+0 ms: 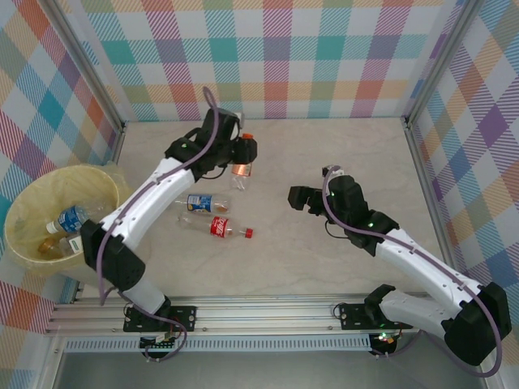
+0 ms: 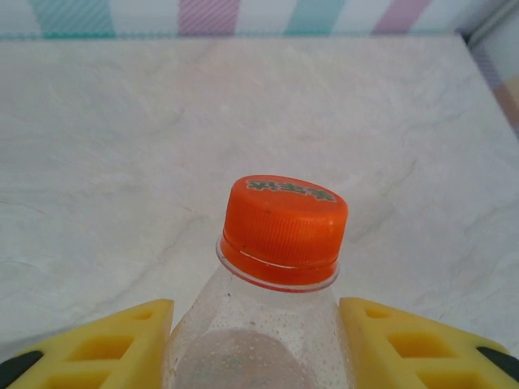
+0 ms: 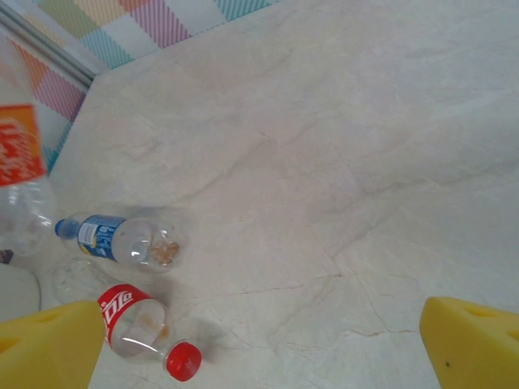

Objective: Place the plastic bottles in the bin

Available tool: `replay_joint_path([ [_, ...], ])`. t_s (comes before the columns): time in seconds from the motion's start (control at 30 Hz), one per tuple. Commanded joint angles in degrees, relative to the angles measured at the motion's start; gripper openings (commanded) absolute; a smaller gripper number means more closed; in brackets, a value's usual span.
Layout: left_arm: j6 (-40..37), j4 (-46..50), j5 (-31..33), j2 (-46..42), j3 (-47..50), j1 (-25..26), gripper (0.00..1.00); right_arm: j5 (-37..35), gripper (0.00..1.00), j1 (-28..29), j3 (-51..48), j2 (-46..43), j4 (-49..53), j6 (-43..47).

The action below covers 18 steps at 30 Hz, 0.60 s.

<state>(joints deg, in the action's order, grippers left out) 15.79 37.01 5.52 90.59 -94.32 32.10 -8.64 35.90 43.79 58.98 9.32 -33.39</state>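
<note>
the pale marble table (image 1: 324,267) carries the arms. just beside its left edge stands the round yellow bin (image 1: 18,212), with bottles (image 1: 71,219) already inside. the left fingers (image 1: 241,154) are clamped on an orange-capped bottle (image 2: 284,219) toward the table's far side. the right fingers (image 1: 298,198) gape wide, holding nothing. a blue-labelled bottle (image 1: 201,202) and a red-labelled bottle (image 1: 223,229) lie mid-table.

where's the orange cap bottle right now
In the top view, the orange cap bottle is clamped in the left gripper left of the table's middle, just beyond the blue label bottle and red label bottle lying there.
</note>
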Motion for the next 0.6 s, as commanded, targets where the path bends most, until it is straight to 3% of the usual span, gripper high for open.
replay_joint_path([
  [0.0, 3.5, -1.9, 10.3, -6.9, 1.0, -1.2, 0.45, 2.2, 1.0, -0.4, -0.5, -0.4, -4.9, 1.5],
  [0.17, 4.2, -1.7, 23.0, -15.7, 2.8, -4.1, 0.45, 2.7, 1.0, -0.4, 0.5, 1.9, -6.1, 1.6],
  [0.57, -3.8, 4.4, 35.6, -27.1, 0.3, -11.0, 0.46, 5.8, 1.0, -0.4, 3.9, 8.3, -7.8, 1.5],
])
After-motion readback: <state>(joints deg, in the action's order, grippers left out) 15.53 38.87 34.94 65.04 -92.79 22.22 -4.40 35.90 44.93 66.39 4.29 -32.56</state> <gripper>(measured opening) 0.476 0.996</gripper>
